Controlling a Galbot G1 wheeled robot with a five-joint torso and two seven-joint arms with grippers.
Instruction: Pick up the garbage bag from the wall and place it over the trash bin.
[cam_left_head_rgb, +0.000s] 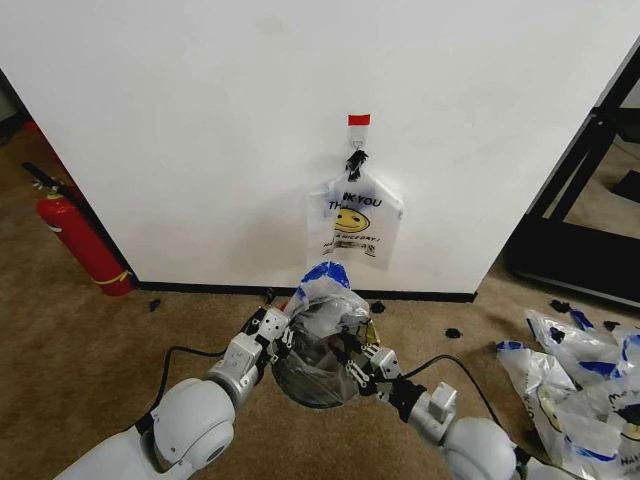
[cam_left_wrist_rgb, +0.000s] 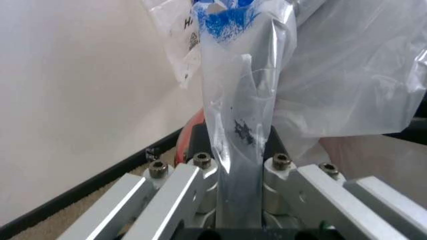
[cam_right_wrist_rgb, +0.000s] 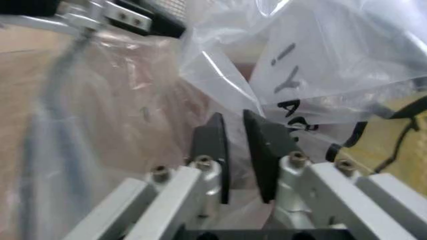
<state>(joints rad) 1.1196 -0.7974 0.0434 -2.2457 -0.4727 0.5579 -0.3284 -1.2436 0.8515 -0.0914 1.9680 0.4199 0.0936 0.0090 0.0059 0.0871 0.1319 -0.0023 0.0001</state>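
the left claw, at the trash bin's nine o'clock, clenches the garbage bag to stretch its mouth. the right claw, at three o'clock, has pads slightly parted around film, seemingly for spreading.

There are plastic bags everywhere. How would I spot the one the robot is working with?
Find the white wall; on the brown carpet just before it stands a small dark see-through bin. The translucent whitish bag with a blue handle patch bunches over it between both grippers, unlike the hanging smiley bag or the floor pile.
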